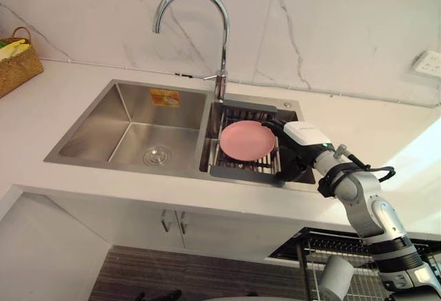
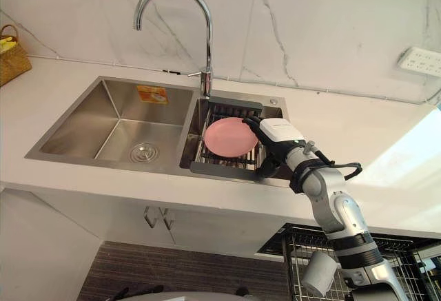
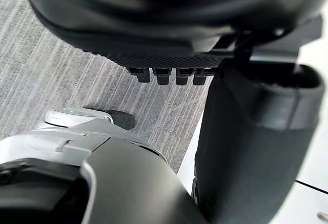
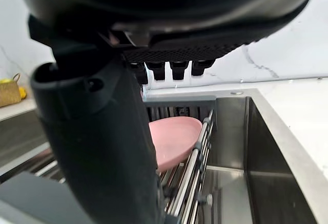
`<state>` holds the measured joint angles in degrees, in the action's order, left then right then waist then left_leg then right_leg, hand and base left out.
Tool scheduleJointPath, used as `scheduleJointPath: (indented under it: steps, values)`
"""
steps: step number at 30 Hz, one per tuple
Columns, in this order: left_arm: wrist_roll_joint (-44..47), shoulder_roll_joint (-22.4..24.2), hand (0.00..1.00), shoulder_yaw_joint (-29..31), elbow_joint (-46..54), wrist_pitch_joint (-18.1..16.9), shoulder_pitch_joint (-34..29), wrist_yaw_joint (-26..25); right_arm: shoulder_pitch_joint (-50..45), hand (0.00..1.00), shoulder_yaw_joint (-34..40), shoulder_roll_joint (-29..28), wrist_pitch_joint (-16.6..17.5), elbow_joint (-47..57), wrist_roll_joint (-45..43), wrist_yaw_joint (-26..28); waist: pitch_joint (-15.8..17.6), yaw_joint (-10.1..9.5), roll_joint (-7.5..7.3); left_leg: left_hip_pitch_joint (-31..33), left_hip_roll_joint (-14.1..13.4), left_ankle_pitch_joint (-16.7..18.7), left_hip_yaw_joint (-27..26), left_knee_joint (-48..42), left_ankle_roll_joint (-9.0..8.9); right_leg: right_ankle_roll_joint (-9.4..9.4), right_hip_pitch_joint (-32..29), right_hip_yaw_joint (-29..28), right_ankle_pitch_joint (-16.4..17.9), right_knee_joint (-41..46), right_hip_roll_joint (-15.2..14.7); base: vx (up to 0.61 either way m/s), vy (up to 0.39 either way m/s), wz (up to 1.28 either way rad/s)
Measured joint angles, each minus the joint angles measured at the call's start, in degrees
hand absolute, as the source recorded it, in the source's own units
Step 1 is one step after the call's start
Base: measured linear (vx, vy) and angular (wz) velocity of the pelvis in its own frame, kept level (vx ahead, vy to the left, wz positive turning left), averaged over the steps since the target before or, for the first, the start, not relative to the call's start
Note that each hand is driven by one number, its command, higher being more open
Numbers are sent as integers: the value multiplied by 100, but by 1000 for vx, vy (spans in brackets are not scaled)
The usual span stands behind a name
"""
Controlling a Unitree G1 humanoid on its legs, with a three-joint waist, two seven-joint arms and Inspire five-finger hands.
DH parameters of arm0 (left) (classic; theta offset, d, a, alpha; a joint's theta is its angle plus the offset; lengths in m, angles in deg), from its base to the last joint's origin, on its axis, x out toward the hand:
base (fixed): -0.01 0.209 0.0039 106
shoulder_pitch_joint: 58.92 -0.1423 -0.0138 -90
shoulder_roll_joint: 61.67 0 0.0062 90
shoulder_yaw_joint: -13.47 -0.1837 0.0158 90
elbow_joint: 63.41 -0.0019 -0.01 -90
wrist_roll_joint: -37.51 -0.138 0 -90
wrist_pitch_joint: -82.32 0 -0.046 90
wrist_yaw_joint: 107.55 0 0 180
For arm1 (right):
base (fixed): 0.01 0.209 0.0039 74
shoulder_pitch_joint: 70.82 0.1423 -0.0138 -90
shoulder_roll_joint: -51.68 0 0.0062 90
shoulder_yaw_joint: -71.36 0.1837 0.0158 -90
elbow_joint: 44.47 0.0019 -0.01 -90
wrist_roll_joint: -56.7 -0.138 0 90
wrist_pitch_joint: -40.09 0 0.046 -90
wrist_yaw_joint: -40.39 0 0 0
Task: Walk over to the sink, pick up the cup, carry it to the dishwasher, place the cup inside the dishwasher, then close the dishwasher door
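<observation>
Fingers (image 4: 179,70) of the right hand (image 1: 301,142) are hanging loosely spread, with the thumb (image 4: 97,147) standing apart from them, and we are seeing nothing gripped between them. Just past them a pink dish (image 1: 246,140), shallow and more plate than cup, is lying on the drain rack (image 1: 241,172) in the right-hand basin of the sink (image 1: 89,125). From the head views we are finding the fingertips overlapping the dish's right rim, so contact is unclear. The right wrist view is showing the dish lying beyond the thumb, with nothing closed on it. The left hand (image 3: 164,24) is hanging over the striped floor (image 3: 46,65), its fingers relaxed and holding nothing. At lower right, under the tabletop (image 1: 55,105), a pale cylinder (image 2: 319,272), possibly a cup, is resting in a wire basket (image 2: 406,253). An orange sticker (image 1: 165,97) is sitting on the left basin's back wall, its print too small for us to read.
</observation>
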<state>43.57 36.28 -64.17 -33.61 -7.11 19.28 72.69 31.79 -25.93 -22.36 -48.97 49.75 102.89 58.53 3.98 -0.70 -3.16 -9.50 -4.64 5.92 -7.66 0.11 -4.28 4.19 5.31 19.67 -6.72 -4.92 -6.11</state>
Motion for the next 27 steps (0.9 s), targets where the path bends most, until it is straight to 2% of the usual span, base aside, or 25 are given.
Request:
scheduleJointPath:
  steps: [8,21,27]
  values:
    - [-60,-38,100,-160,131,62,-10,-27,-32,100,-169,-290,32,-543,379,-841,1,-9,2,18,-9,-35,27,80,21,-19,-7,72,14,-24,5,-28,-1,3]
    - [-133,-36,100,-169,168,65,37,-60,68,100,-222,-478,-8,-1086,574,-1455,0,-88,4,96,-12,-90,187,83,17,-18,-14,257,14,-27,-3,-3,5,6]
    - [-157,-20,100,-170,198,74,46,-88,352,100,-356,-509,-60,-1474,701,-1510,2,-145,6,104,-15,-152,243,148,-11,-18,-18,325,15,-29,-3,-20,1,7]
